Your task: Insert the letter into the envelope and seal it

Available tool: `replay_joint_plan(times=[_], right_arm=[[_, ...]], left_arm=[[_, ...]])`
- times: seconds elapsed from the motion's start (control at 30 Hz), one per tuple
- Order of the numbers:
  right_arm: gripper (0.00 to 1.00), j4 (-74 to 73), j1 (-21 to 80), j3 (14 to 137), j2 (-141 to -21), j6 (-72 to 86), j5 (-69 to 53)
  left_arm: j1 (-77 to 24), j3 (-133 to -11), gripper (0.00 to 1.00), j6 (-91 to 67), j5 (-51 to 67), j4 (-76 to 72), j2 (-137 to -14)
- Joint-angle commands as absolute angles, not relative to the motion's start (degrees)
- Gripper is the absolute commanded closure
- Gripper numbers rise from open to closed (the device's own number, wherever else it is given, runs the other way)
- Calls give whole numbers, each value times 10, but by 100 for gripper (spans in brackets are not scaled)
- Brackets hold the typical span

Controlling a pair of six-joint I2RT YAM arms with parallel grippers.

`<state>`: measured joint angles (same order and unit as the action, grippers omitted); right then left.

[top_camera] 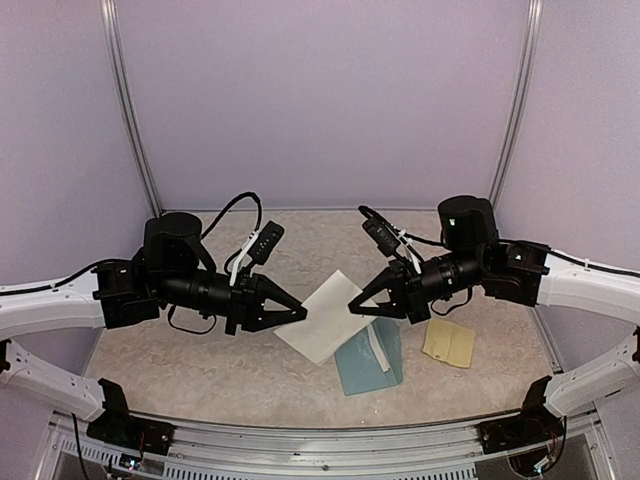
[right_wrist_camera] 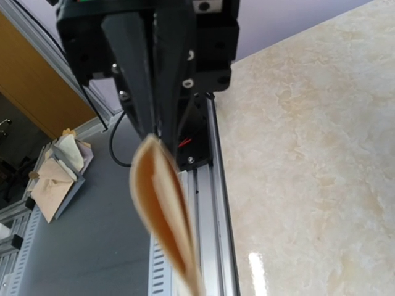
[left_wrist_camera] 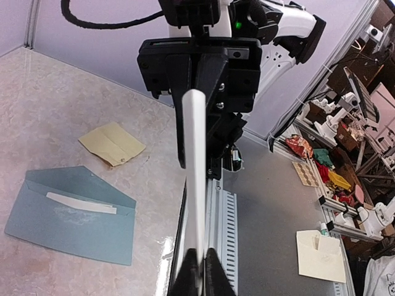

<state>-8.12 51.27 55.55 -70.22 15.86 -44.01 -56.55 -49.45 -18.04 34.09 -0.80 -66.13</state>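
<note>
The counter (top_camera: 200, 370) is the biggest thing I have in view, a mottled beige slab with both arms reaching in over it from either side. The left pincer (top_camera: 298, 314) is slightly open at the left edge of the letter (top_camera: 325, 318), and the right pincer (top_camera: 355, 307) is clamped on the opposite edge. The white sheet hangs between them, held clear of the counter. From the right wrist the sheet shows edge-on and bowed into a loop — my reading is that the two pincers are there to fold it down to a size that fits.

The envelope (top_camera: 362, 368) lies flat on the counter just below and to the right of the letter. In the overhead view it is partly under the letter, and neither pincer is on it. From the left wrist I can see its flap open and a pale strip (left_wrist_camera: 80, 202) along the mouth — probably the adhesive, exposed for sealing.

The sticker sheet (top_camera: 449, 343), small and yellowish, sits to the envelope's right, apart from it, likely there for the seal. I can read no writing or brand on the letter, envelope or sheet.
</note>
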Motion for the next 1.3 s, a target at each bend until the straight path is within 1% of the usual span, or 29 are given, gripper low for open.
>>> replay_joint_plan(times=[0.0, 0.03, 0.07, 0.13, 0.17, 0.2, 0.27, 0.37, 0.4, 0.43, 0.47, 0.5, 0.53, 0.6, 0.63, 0.67, 0.7, 0.73, 0.77, 0.87, 0.9, 0.93, 0.97, 1.03, 1.07, 1.1, 1.27], right_arm=[[100, -94, 516, 575, -686, 150, -424], [100, -96, 516, 576, -684, 150, -423], [100, -97, 516, 576, -682, 149, -422], [100, -101, 516, 577, -680, 149, -419], [100, -101, 516, 577, -678, 149, -418], [100, -101, 516, 577, -677, 149, -418], [100, -102, 516, 577, -675, 149, -417], [100, -104, 516, 577, -672, 148, -412], [100, -105, 515, 577, -672, 148, -412], [100, -106, 515, 577, -671, 148, -411], [100, -107, 515, 577, -671, 148, -410], [100, -108, 515, 578, -671, 148, -410], [100, -109, 515, 578, -669, 146, -409], [100, -112, 515, 578, -668, 147, -407], [100, -112, 515, 578, -667, 146, -405], [100, -113, 515, 578, -666, 146, -404], [100, -113, 515, 577, -666, 145, -403], [100, -112, 515, 577, -664, 146, -403], [100, -112, 515, 576, -664, 146, -402], [100, -113, 515, 575, -663, 146, -400], [100, -112, 515, 574, -662, 146, -400], [100, -111, 515, 574, -662, 147, -402], [100, -107, 515, 572, -662, 149, -406], [100, -94, 515, 568, -665, 154, -419], [100, -88, 515, 567, -669, 156, -426], [100, -86, 515, 567, -673, 157, -434], [100, -80, 515, 571, -693, 156, -455]], left_arm=[[-561, -488, 72, -177, 343, 17, -651], [-560, -488, 66, -177, 342, 21, -651], [-558, -488, 64, -177, 340, 24, -650], [-556, -485, 64, -176, 339, 30, -646], [-554, -483, 68, -176, 337, 31, -644], [-553, -480, 77, -176, 337, 31, -642], [-552, -477, 100, -175, 335, 34, -638], [-552, -474, 100, -173, 336, 38, -635], [-552, -475, 99, -172, 334, 42, -634], [-551, -476, 80, -173, 331, 46, -634], [-550, -477, 67, -173, 330, 49, -633], [-549, -476, 62, -173, 329, 52, -632], [-548, -475, 61, -173, 328, 53, -631], [-546, -473, 63, -172, 328, 54, -628], [-545, -471, 64, -171, 327, 54, -626], [-543, -469, 67, -172, 327, 53, -625], [-542, -466, 78, -173, 328, 52, -623], [-540, -463, 93, -174, 329, 50, -622], [-540, -461, 100, -174, 330, 49, -622], [-540, -457, 100, -174, 336, 47, -619], [-539, -456, 98, -175, 333, 47, -618], [-539, -456, 79, -177, 331, 46, -617], [-539, -456, 66, -179, 332, 40, -617], [-540, -452, 54, -186, 340, 16, -617], [-540, -452, 52, -190, 347, 6, -618], [-540, -453, 52, -192, 354, -11, -622], [-541, -486, 53, -180, 367, -26, -655]])
